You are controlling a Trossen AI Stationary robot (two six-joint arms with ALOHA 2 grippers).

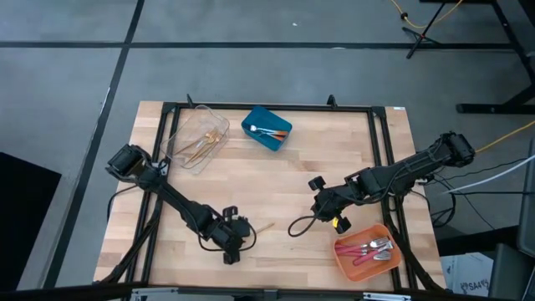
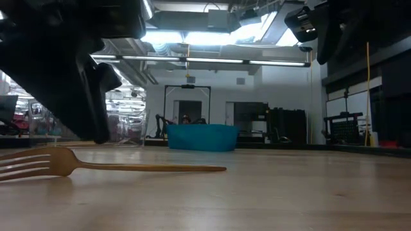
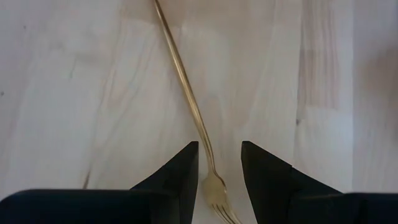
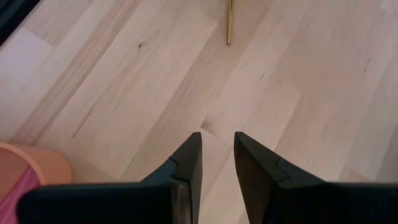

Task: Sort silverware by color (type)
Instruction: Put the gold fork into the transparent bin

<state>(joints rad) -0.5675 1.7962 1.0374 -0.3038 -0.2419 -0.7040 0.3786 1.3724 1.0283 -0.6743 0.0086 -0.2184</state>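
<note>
A single gold fork (image 1: 262, 227) lies flat on the wood near the table's near edge. It also shows in the low view (image 2: 128, 168), with its tines toward that picture's left. My left gripper (image 1: 241, 236) is open just above it. In the left wrist view its fingers (image 3: 219, 155) stand on either side of the gold fork's neck (image 3: 205, 140) without touching it. My right gripper (image 1: 321, 211) hovers open to the fork's right, beside the orange bin. In the right wrist view (image 4: 217, 146) it is over bare wood, with the fork's handle tip (image 4: 229, 25) ahead.
A clear bin (image 1: 199, 138) at the far left holds gold utensils. A blue bin (image 1: 267, 128) at the far middle holds orange-handled ones. An orange bin (image 1: 365, 251) at the near right holds red and pink-handled ones. A black frame (image 1: 380, 134) borders the table top.
</note>
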